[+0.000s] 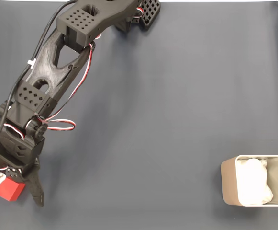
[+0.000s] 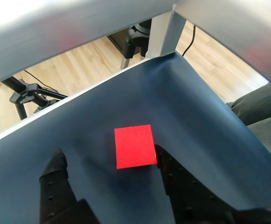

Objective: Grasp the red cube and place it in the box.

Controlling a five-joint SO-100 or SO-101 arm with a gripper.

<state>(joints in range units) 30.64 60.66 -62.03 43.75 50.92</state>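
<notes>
We are only at the start of the job. The red cube (image 1: 8, 190) sits on the dark blue table cover (image 1: 177, 120), way over at the bottom left of the fixed view. The box (image 1: 228, 184) is far away from it, at the bottom right of that view, and we see only soft white stuff (image 1: 253, 184) inside it. So no cube is in the box yet.

Our gripper (image 2: 111, 173) is down low by the cube. In the wrist view its two black fingers (image 2: 53, 170) are spread wide apart. The cube lies between them, a bit beyond the tips. The right finger is just beside the cube's right edge, and we cannot tell if it touches. The left finger has a clear gap. Nothing is being held.

We think what is left is almost everything: close on the cube, lift it, carry it all the way across to the right, and let go over the box.

The cube is bright red, plain and flat on top, with straight edges. It looks much smaller than the box. In the fixed view the arm (image 1: 52, 72) hides part of it.
</notes>
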